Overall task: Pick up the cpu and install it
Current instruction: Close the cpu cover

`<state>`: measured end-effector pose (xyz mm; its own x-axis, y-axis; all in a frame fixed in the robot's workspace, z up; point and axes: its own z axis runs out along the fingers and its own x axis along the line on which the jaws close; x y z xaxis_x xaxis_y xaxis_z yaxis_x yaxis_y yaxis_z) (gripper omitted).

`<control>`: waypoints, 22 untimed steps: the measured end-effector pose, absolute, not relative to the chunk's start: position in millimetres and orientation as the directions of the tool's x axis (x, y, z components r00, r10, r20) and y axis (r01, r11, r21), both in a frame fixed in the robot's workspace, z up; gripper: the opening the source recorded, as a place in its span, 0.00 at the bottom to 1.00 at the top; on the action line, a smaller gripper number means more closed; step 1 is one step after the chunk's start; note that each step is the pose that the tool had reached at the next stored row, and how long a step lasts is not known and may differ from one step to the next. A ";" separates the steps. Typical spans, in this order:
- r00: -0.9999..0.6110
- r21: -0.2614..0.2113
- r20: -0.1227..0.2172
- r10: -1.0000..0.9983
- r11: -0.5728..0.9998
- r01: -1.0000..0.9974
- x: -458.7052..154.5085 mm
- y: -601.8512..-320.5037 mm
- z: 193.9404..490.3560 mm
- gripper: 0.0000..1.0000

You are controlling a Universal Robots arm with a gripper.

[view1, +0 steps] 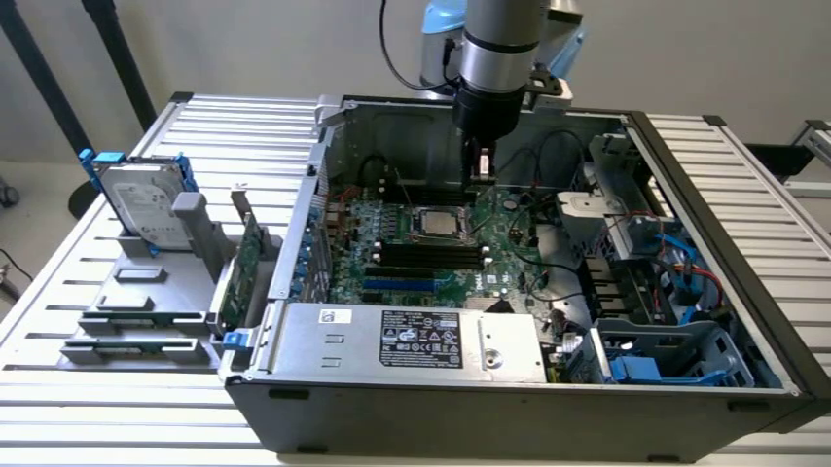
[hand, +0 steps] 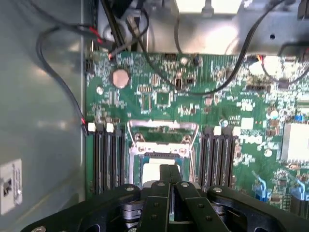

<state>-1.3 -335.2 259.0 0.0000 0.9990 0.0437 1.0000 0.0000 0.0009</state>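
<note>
Tool clenched on nothing, hanging well above and to one side of the cpu, which lies in the open socket mid-motherboard; risk: if the chip sits skewed, any downward nudge on it from those closed tips bends pins.

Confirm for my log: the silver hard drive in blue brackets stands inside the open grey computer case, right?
No. The exterior view shows the silver hard drive in blue brackets standing outside the open grey computer case, on the grey rack at that view's left.
</note>
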 end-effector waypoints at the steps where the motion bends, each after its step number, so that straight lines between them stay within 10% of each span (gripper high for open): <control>1: 0.000 0.000 0.044 0.999 0.000 1.000 3.4 -335.3 260.5 0.11; 22: -0.002 -0.006 0.063 0.998 0.002 1.000 62.9 -338.7 255.7 0.11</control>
